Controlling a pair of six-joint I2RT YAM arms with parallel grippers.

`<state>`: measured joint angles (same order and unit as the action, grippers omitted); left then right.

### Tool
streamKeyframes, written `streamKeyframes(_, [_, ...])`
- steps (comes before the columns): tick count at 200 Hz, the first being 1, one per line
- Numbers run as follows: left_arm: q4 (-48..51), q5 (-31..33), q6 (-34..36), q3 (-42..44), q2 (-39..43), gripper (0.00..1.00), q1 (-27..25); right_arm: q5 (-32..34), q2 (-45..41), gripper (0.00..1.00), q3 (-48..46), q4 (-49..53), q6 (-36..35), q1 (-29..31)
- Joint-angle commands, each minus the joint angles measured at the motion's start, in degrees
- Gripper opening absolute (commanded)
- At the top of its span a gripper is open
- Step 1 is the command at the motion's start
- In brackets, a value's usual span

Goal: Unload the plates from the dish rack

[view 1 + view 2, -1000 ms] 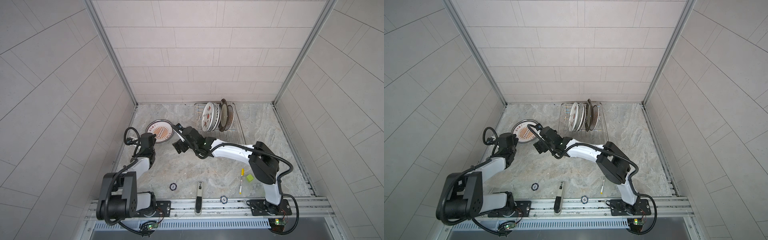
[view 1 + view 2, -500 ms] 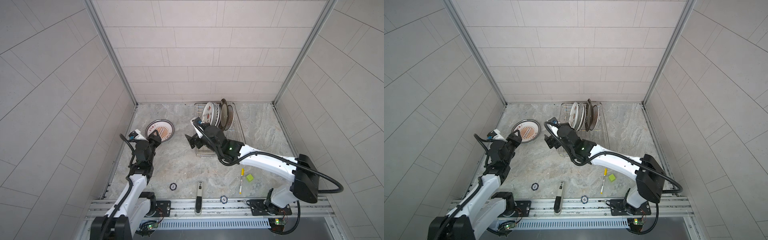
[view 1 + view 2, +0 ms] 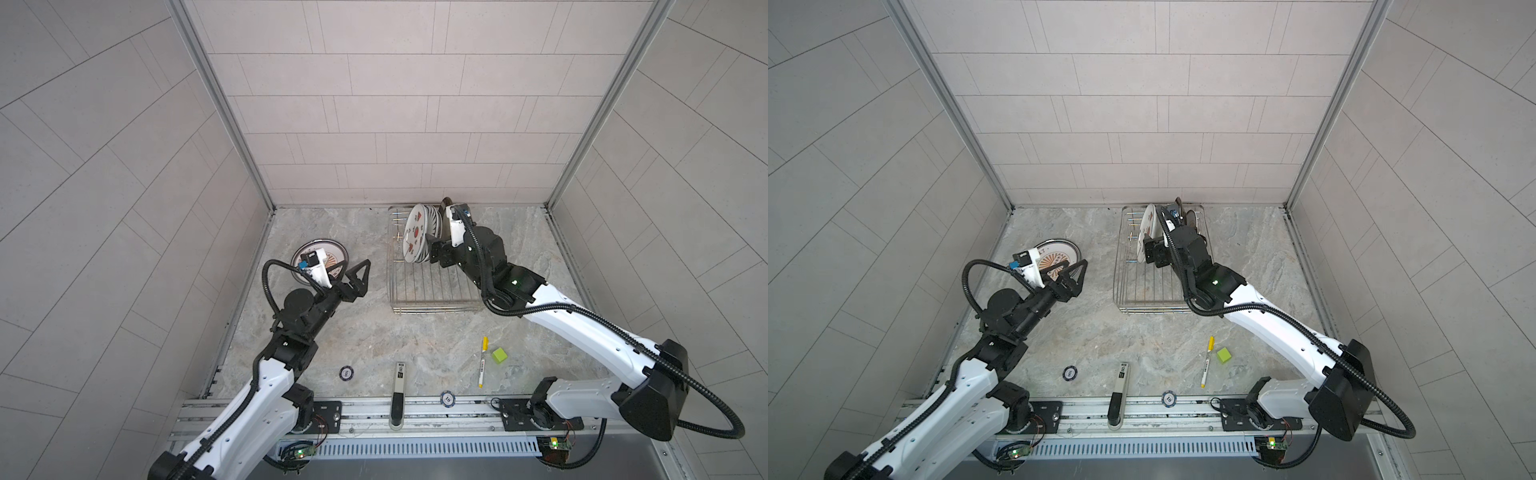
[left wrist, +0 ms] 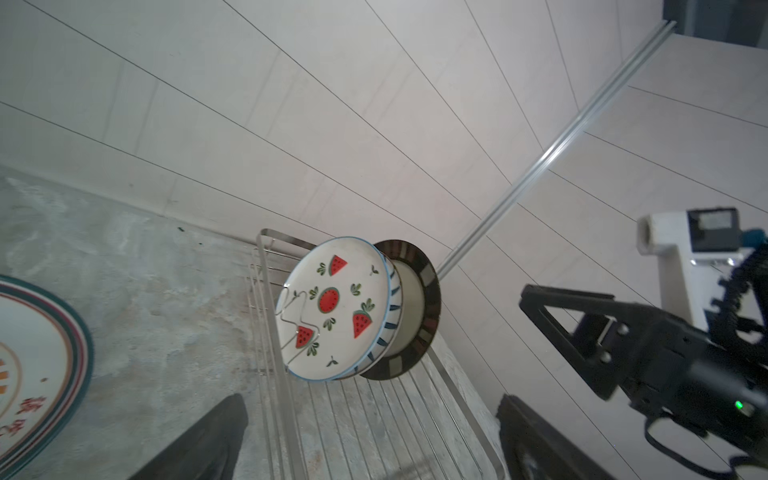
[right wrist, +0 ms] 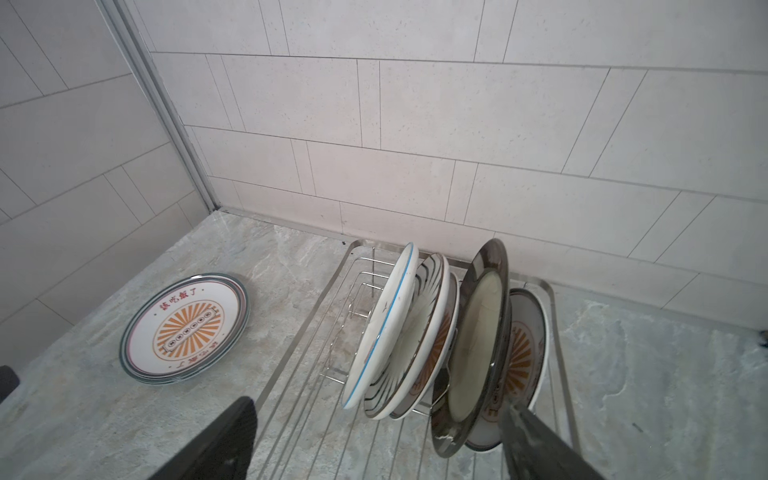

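Swinging back from mid-table, the right claw now sits at the dish rack, jaws spread and empty. The standing plates are directly ahead of it, watermelon plate at the row's end, brown-rimmed plate close by one jaw. The left claw has let go and hangs released, with the sunburst plate lying flat just beside and beneath it.
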<state>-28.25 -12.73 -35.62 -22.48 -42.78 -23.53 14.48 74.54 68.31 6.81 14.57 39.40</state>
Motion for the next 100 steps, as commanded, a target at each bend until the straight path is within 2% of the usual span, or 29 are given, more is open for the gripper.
streamKeyframes(1, [-4.71,-1.01,2.95,-1.61,-2.72,1.00,-5.67,0.08,1.98,0.83,2.99,8.15,3.08,-2.83])
streamKeyframes(27, [-8.13,-2.81,4.24,-2.83,-8.93,1.00,-11.05,0.36,5.43,0.64,6.27,10.40,3.93,-4.38])
streamKeyframes(46, [-11.04,0.58,2.58,-2.36,-11.87,1.00,-12.36,2.84,8.69,0.52,9.67,13.97,6.32,-4.95])
streamKeyframes(66, [-11.77,4.83,1.78,-2.34,-14.48,1.00,-13.03,2.32,11.76,0.50,12.27,15.42,7.34,-5.80])
streamKeyframes(100, [-13.02,5.19,0.51,-3.11,-18.60,1.00,-13.30,3.30,16.09,0.50,15.40,16.31,6.79,-5.78])
